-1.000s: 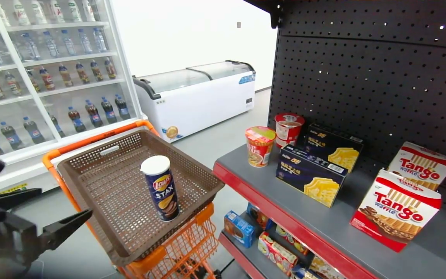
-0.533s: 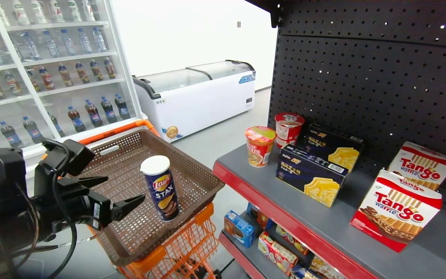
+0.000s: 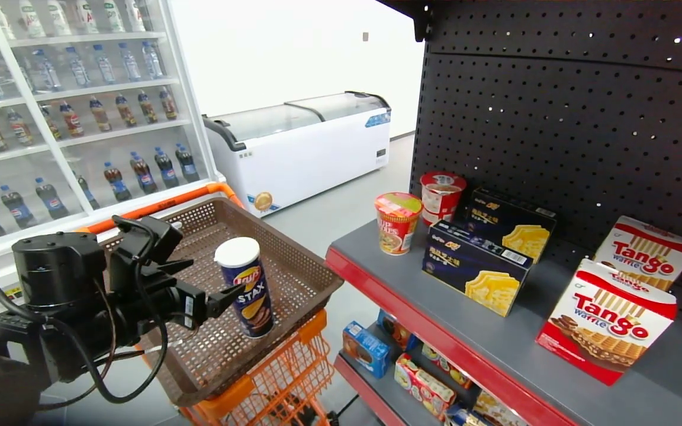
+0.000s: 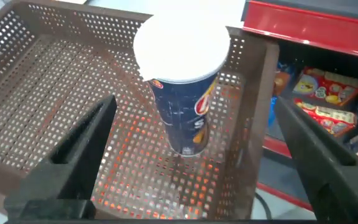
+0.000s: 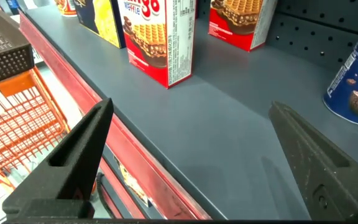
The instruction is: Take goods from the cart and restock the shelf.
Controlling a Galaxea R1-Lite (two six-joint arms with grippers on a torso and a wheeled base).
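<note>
Chip can (image 3: 245, 287): upright near the middle of the basket (image 3: 293, 269), so its sides are free for us to grasp.
Left gripper (image 3: 216, 279): over the basket, fingers spread on either side of the can, not clamped.
Right gripper (image 5: 191, 118): fingers apart over the shelf (image 5: 229, 143) beside the basket.

I make out a logo and a bold white word on the blue can (image 3: 249, 290) at centre, big red lettering on the wafer boxes (image 3: 610, 319) at lower right, pale print on the dark boxes (image 3: 474, 275) between them, and a gold seal (image 3: 263, 202) on the freezer (image 3: 317, 154) behind.
</note>
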